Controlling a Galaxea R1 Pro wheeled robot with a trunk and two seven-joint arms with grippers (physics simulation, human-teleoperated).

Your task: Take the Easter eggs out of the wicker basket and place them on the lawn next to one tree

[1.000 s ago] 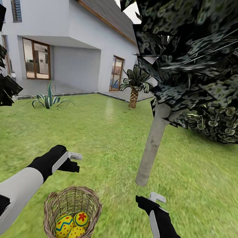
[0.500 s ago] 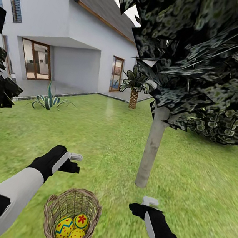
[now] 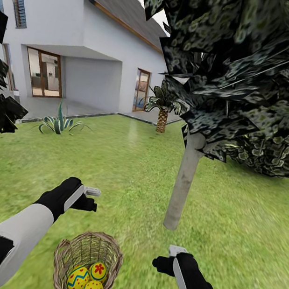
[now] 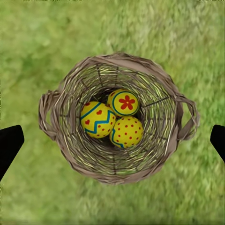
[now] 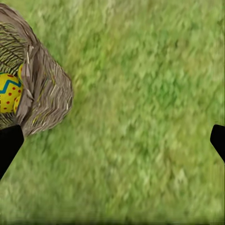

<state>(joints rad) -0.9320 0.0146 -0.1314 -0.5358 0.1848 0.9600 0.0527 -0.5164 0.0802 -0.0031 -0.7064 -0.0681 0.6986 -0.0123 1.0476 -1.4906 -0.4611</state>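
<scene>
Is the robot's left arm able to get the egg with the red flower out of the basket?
Probably yes. The left gripper hangs above the open wicker basket with its jaws wide apart. The flower egg lies uncovered on top, beside the other two eggs, though the basket is deep, so it must reach well down.

The lawn is green grass. A wicker basket sits on it, near. Just to the right and farther, the tree stands in the grass. Far off, a palm grows, and a spiky plant stands far left.
</scene>
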